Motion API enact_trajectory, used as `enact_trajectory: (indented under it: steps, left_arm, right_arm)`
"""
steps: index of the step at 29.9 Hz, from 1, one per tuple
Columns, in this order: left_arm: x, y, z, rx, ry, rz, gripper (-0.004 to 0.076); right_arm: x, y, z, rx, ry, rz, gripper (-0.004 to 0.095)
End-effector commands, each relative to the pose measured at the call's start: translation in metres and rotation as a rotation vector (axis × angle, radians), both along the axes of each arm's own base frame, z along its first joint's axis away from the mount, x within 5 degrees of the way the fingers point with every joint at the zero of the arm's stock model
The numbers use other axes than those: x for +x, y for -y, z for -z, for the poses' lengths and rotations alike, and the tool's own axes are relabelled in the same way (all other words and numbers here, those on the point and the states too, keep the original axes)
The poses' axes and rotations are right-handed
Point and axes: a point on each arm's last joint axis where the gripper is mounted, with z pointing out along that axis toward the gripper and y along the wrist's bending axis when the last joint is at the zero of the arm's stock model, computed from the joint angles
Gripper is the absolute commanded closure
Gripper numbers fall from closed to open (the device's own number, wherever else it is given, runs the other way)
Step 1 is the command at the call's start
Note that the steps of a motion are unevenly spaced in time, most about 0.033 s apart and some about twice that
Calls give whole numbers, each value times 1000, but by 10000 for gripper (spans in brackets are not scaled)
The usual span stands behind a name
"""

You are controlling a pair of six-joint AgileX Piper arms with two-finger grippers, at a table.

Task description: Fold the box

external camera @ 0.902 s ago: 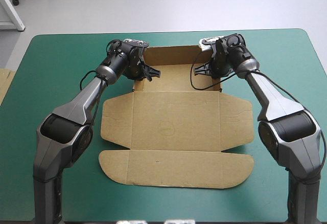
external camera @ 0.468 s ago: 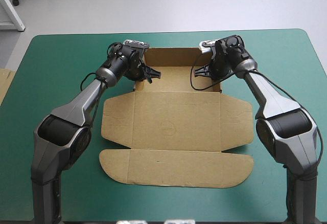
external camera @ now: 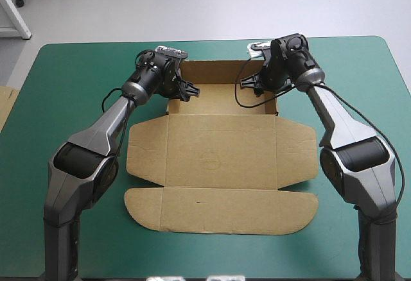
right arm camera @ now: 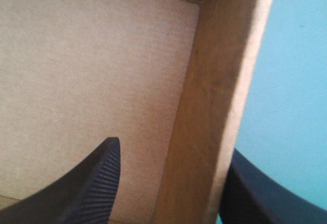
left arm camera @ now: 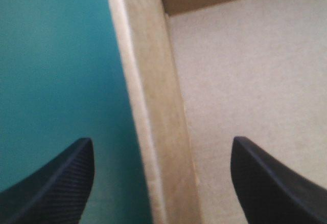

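Note:
The brown box point(external camera: 218, 159) lies in the middle of the table. Its far part stands as a tray with raised walls, and the lid and flaps lie flat toward the near edge. My left gripper point(external camera: 184, 91) is at the tray's left wall. In the left wrist view, the gripper point(left arm camera: 162, 141) is open and astride that wall point(left arm camera: 153, 106), one finger over the cover and one inside the tray. My right gripper point(external camera: 255, 82) is at the tray's right wall. In its wrist view, that gripper point(right arm camera: 173, 147) is open too, with the right wall point(right arm camera: 214, 106) between the fingers.
The teal-green cover point(external camera: 77, 69) shows on all sides of the box. An edge of more brown board point(external camera: 5, 104) lies at the table's left edge. The rounded front flap point(external camera: 218, 212) reaches toward the near edge.
Both grippers were shut on the tray's side walls just before and have now opened and let go. The right wrist has shifted slightly toward the far edge.

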Motion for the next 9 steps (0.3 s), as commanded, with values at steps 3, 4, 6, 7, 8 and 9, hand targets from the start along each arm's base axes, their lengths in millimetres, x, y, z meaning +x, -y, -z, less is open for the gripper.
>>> enact_trajectory:
  steps: [3, 4, 6, 7, 8, 9]
  left_arm:
    - [-11, 0, -67, -84, 143, 19, 147]
    - [-13, -1, -75, -87, 156, 23, 147]
    - [-18, -4, -87, -85, 185, 29, 147]
    - [-21, -6, -94, -82, 198, 29, 147]
    - [-26, -8, -103, -82, 212, 36, 147]
    - [-31, -10, -111, -87, 224, 44, 147]
  right_arm:
    - [-13, 18, -66, 31, 148, 18, 380]
    - [-15, 20, -71, 29, 159, 22, 380]
    - [-19, 27, -82, 5, 192, 35, 380]
    - [-21, 32, -88, 2, 206, 44, 380]
    - [-25, 35, -96, 8, 223, 49, 380]
    - [-30, 37, -104, 14, 241, 51, 380]
